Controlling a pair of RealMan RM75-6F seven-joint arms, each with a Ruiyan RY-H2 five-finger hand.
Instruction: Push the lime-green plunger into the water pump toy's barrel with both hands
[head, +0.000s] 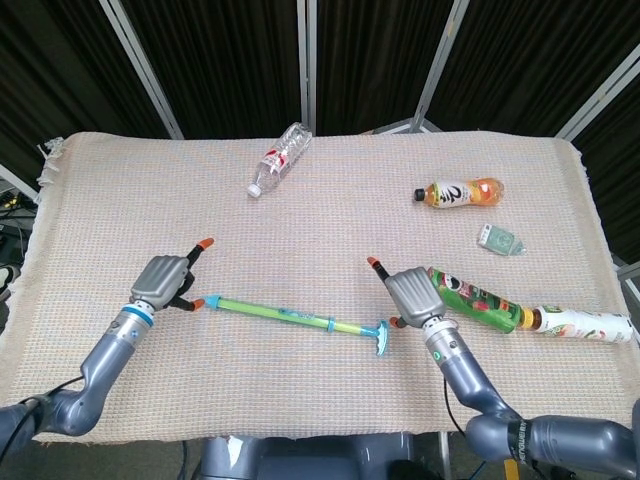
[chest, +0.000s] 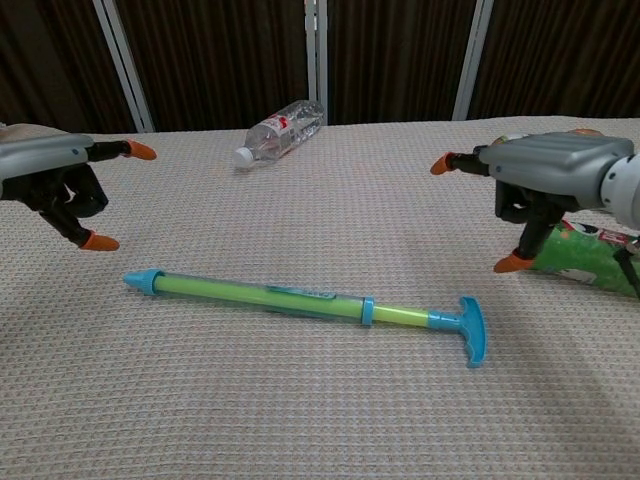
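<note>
The water pump toy (head: 290, 316) (chest: 260, 294) lies flat on the cloth, free of both hands. Its barrel runs from a blue nozzle tip (chest: 142, 281) at the left to a blue collar (chest: 367, 311). A short length of lime-green plunger (chest: 400, 316) sticks out to the blue T-handle (head: 382, 338) (chest: 471, 330). My left hand (head: 166, 280) (chest: 62, 188) hovers just left of the nozzle, fingers spread, holding nothing. To the right of the handle my right hand (head: 408, 293) (chest: 535, 178) is open too.
A clear water bottle (head: 279, 158) lies at the back. An orange drink bottle (head: 460, 192) and a small green item (head: 500, 238) lie back right. A green can (head: 470, 298) and a white bottle (head: 586, 324) lie close beside my right hand.
</note>
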